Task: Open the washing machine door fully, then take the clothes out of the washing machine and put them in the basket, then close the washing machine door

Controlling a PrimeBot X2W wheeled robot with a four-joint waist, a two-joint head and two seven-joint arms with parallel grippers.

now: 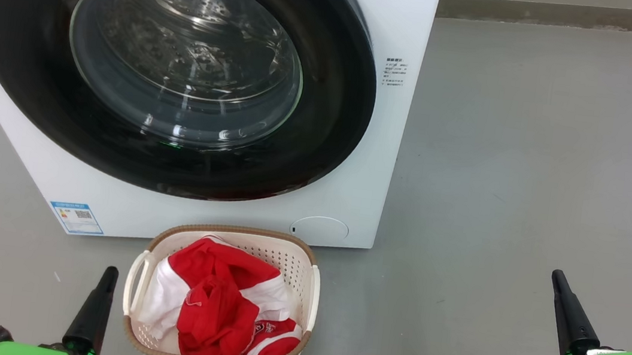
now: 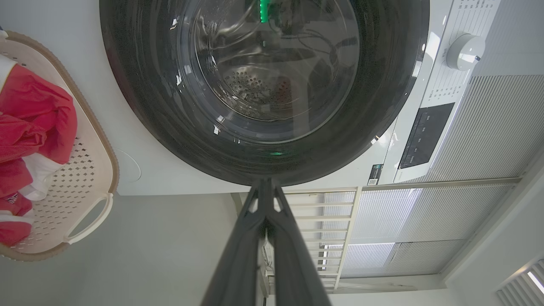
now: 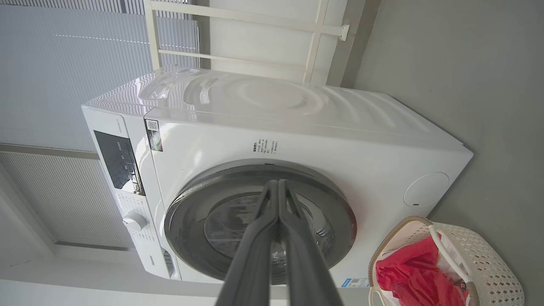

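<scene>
One grey floor [image 1: 534,168] under washing machine [image 1: 374,166]; blinds [image 3: 55,85], seemingly, behind.

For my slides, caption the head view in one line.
Washing machine door closed, red clothes piled in the basket before it, left gripper and right gripper shut and empty.

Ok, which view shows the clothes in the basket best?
Head view: it looks down into the basket and shows the red-and-white clothes uncropped. Left wrist view cuts them off at its left edge; right wrist view catches a red part at its bottom right corner.
</scene>
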